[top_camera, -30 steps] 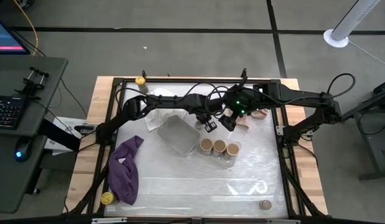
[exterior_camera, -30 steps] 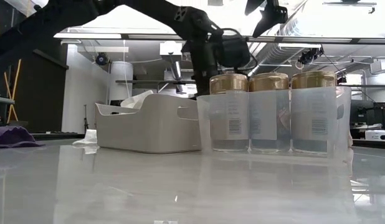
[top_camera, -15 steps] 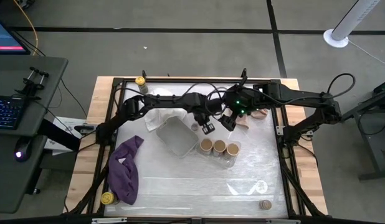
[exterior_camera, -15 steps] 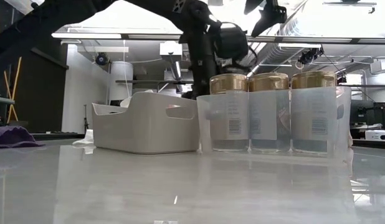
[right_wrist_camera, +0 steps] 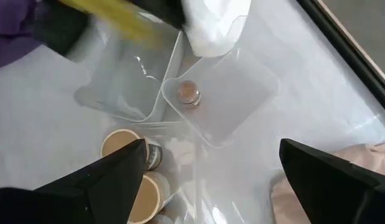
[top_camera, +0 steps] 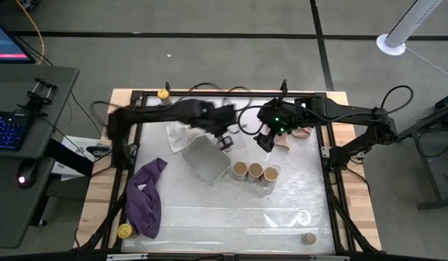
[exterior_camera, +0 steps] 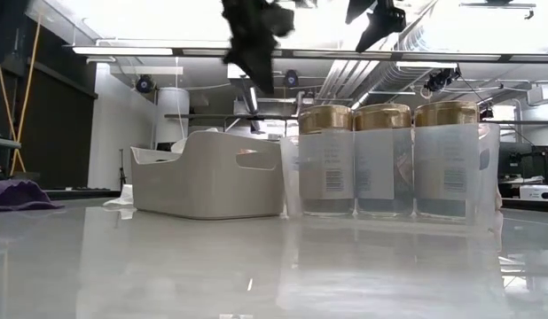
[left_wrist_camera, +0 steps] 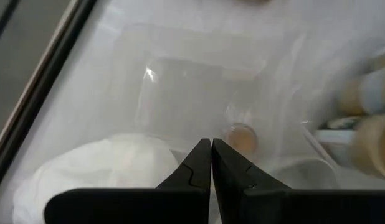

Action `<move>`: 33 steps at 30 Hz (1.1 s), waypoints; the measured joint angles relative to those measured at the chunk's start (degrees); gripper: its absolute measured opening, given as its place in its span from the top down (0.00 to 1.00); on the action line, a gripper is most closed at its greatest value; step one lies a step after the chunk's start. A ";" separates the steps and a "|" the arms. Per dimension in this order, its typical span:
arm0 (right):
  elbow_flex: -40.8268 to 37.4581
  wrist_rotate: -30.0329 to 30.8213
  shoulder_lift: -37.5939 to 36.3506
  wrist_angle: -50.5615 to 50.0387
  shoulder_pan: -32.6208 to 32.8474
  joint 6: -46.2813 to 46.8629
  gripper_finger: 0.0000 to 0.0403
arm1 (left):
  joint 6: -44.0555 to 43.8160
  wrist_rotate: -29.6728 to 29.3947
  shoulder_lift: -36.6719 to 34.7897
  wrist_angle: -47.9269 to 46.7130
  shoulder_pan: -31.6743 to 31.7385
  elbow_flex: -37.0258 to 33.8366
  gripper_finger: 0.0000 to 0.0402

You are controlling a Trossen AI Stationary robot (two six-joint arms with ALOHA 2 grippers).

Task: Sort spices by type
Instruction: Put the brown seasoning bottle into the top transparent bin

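Observation:
Three wider tan-topped jars (top_camera: 255, 171) stand in a row inside a clear bin (exterior_camera: 487, 168). A tiny brownish jar (right_wrist_camera: 188, 93) stands upright in another clear bin (right_wrist_camera: 236, 99), and shows in the left wrist view too (left_wrist_camera: 240, 135). A second tiny jar (top_camera: 308, 238) sits by the near right corner. The yellow-lidded jars stand at the far left edge (top_camera: 163, 93) and the near left corner (top_camera: 124, 231). My left gripper (left_wrist_camera: 211, 149) is shut and hovers above the tiny jar, over the grey tray's far end. My right gripper (right_wrist_camera: 211, 180) is open, raised above the same bin.
The grey tray (top_camera: 206, 159) sits left of the jar row. A white cloth (top_camera: 182, 134) lies behind it, a purple cloth (top_camera: 146, 196) at the near left, and a pink cloth (top_camera: 296, 134) at the far right. The middle of the near half of the table (top_camera: 224, 217) is bare.
My left gripper has risen quickly from beside the jar row and drawn back toward the table's left, and its arm has swung back with it. My right arm has kept still.

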 joint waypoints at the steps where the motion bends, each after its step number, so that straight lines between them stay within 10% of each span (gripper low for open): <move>1: 0.00 0.19 0.00 0.01 0.00 -0.03 0.10 | -1.40 -0.81 -3.82 2.15 -0.94 -4.33 1.00; 13: -0.02 -1.92 0.00 -9.47 2.22 2.81 0.10 | -18.58 -2.77 -45.89 28.07 -13.21 -50.81 1.00; 22: -8.26 -17.71 -0.55 -10.27 22.86 24.10 0.11 | -15.38 -9.19 -55.92 39.02 -14.33 -54.61 1.00; 33: -31.37 -28.81 -0.33 31.25 50.86 75.59 0.43 | -0.41 -2.27 -56.90 45.38 -6.89 -54.55 1.00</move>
